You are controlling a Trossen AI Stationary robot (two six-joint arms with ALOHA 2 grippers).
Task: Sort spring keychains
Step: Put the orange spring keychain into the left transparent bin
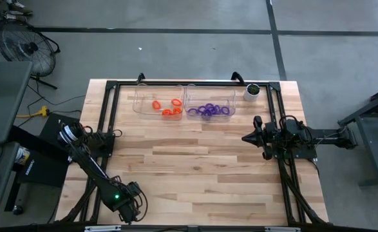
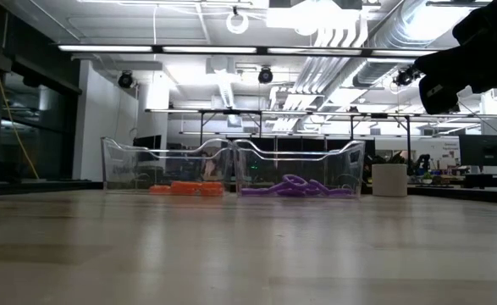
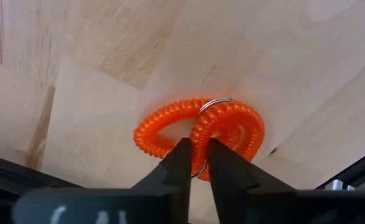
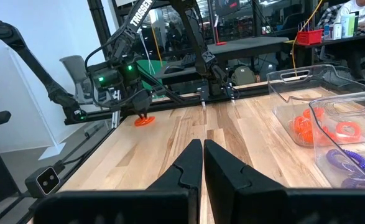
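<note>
The left claw (image 3: 194, 163) is down at the near left corner of the tabletop (image 1: 195, 167). Its two dark fingers are pinched on the orange spring keychain (image 3: 198, 130), which lies flat on the wood. I think the job now is to pick it up and carry it to the bin with the orange ones (image 1: 160, 100). It should hold on tight and lift slowly, because the coil is soft and bouncy and could slip out. The coil is shiny, bumpy plastic with a thin metal ring (image 3: 214, 103). The purple ones sit in the other clear bin (image 1: 211, 102). The right claw (image 4: 203, 155) waits at the right side, fingers together and holding nothing.
</note>
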